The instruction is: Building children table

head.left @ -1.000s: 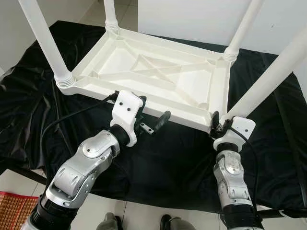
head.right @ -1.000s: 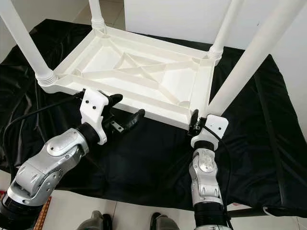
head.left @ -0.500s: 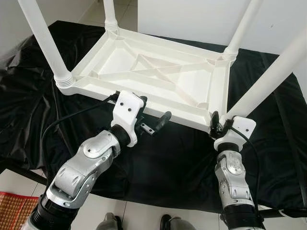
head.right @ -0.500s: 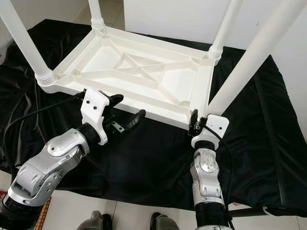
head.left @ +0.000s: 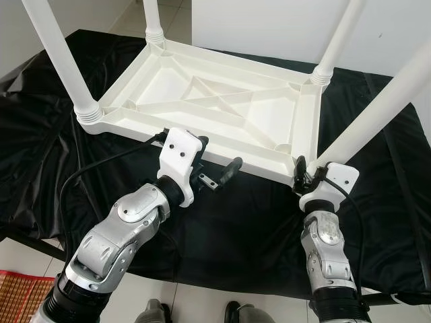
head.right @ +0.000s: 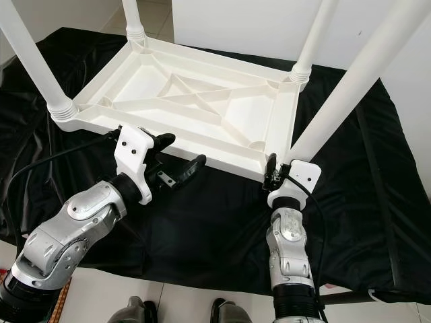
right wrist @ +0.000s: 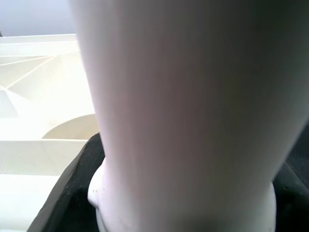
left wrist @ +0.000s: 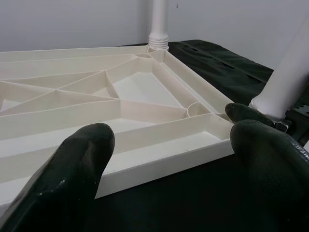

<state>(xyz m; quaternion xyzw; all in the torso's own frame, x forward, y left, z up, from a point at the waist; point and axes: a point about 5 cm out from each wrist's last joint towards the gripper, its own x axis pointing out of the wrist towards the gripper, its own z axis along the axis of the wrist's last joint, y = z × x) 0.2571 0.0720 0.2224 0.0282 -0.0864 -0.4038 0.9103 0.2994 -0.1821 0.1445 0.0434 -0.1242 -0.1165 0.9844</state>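
A white plastic children's table [head.left: 222, 108] is lying upside down on a black cloth [head.left: 242, 222], its underside facing up. The underside is a shallow rectangular tray shape with raised ribs crossing diagonally between the long walls, smooth and slightly glossy. Four round white legs are standing up from the corners: the near-left leg [head.left: 64, 57] is sitting in a ribbed collar, the far-left leg [head.left: 153, 20] and the far-right leg [head.left: 339, 37] are rising at the back, and the near-right leg [head.left: 380, 108] is slanting up toward the right edge of the head views.

The right gripper [head.left: 304, 176] is sitting at the base of the near-right leg, its black fingers closing around the leg just above the corner socket; in the right wrist view the leg's pale, smooth shaft [right wrist: 193, 111] is looming right in front of the camera, with a dark finger [right wrist: 72, 188] pressing beside it.

The left gripper [head.left: 215, 165] is hovering just in front of the table's near long wall, fingers spread apart and holding nothing; in the left wrist view the two rounded black fingertips [left wrist: 72, 179] are framing that wall.

The cloth is shiny and wrinkled, draping over the support's edges. A black cable [head.left: 101, 168] is looping from the left wrist. A pale tiled floor [head.left: 20, 259] is showing below, with a patterned red mat [head.left: 17, 293] at the left corner.
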